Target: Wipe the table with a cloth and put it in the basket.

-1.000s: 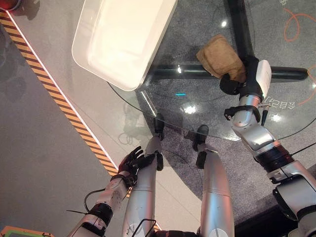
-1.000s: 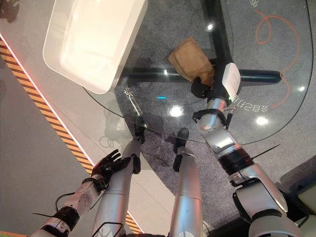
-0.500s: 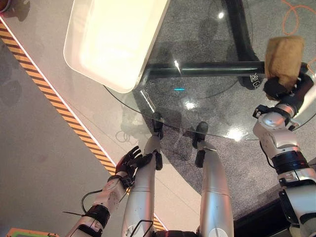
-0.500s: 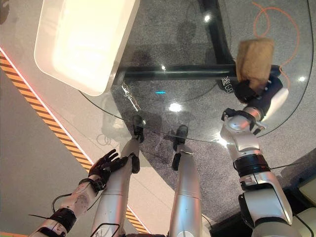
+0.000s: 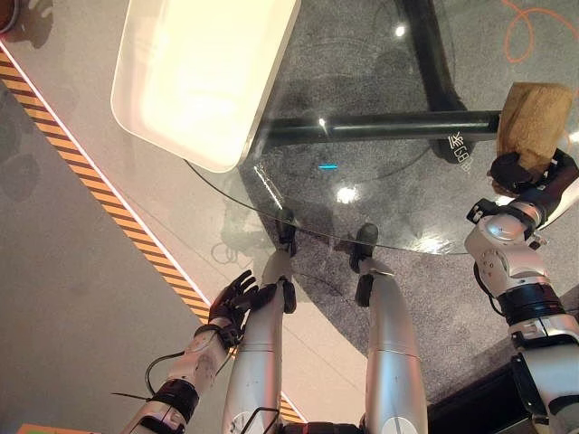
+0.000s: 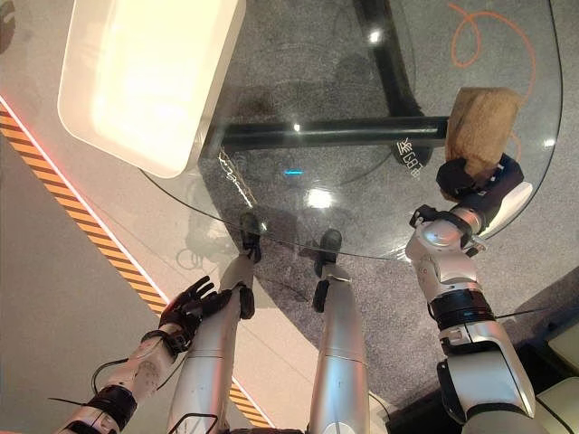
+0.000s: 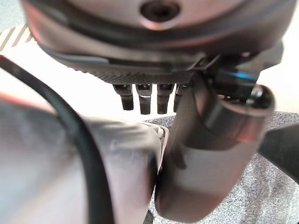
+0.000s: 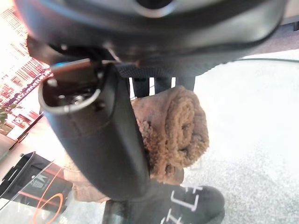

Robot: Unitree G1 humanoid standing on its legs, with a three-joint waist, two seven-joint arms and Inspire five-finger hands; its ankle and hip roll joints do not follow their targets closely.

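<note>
The right robot hand (image 6: 470, 178), curled round the brown cloth (image 6: 482, 121), has swept it from the glass surface's (image 6: 298, 203) centre to 3 o'clock (white basket (image 6: 136, 81) at 10 o'clock).

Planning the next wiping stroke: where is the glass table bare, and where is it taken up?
Bare glass table runs from the white basket across the near edge to the right hand, shut on the brown cloth. The far left is crowded by the basket. Left hand hangs below the table.
</note>
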